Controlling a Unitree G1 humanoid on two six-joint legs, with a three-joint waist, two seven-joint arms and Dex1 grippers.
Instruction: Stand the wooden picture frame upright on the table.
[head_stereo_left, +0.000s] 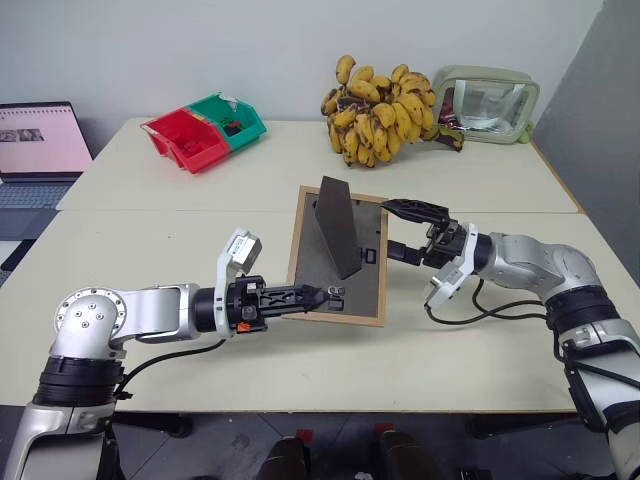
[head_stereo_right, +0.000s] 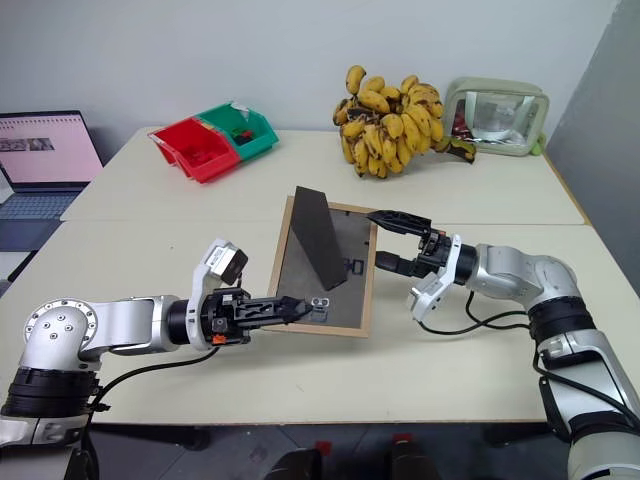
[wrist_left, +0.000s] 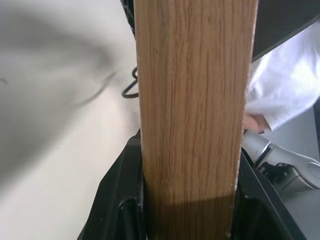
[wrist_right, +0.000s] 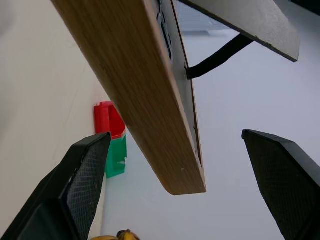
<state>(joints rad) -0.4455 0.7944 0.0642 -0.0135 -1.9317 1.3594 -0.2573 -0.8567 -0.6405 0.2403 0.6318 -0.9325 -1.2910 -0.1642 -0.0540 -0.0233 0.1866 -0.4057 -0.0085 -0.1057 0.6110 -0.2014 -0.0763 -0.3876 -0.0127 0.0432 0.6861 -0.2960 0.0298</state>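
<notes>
The left tool (head_stereo_left: 300, 297), low and left of centre in the head views, is clamped on the left edge of the frame (head_stereo_left: 335, 262); in its wrist view the wood border fills the gap between the black fingers (wrist_left: 117, 200). The right tool (head_stereo_left: 412, 230), right of centre, stands wide apart, its fingers straddling the frame's right edge without closing. The frame sits mid-picture, back up with its dark stand folded out, over the surface (head_stereo_left: 200, 170). Bananas (head_stereo_left: 380, 110) and red and green bins (head_stereo_left: 205, 130) lie toward the top.

place: lab or office | cues: laptop (head_stereo_left: 40, 150); parts bins (head_stereo_left: 205, 130); plain grey wall (head_stereo_left: 200, 45)
</notes>
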